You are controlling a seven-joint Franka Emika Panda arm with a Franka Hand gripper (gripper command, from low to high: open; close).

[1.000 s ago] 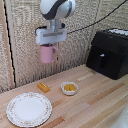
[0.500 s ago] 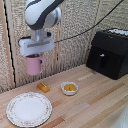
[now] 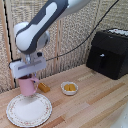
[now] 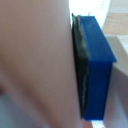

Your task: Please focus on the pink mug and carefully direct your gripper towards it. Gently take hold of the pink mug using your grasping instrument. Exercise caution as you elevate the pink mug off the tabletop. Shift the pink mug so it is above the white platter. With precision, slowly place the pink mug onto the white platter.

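over the last second i have carried the pink mug [image 3: 27, 86] from the upper middle of the exterior view down to its lower left, and it now hangs just over the white platter [image 3: 28, 109]. the gripper [image 3: 28, 70] is clamped on the mug's rim; in the wrist view a blue finger [image 4: 96, 70] presses flat against the pink wall. whether the base touches the platter i cannot tell. the small bowl [image 3: 70, 88] and black appliance [image 3: 109, 52] sit apart to the right. i judge only lowering and release remain.
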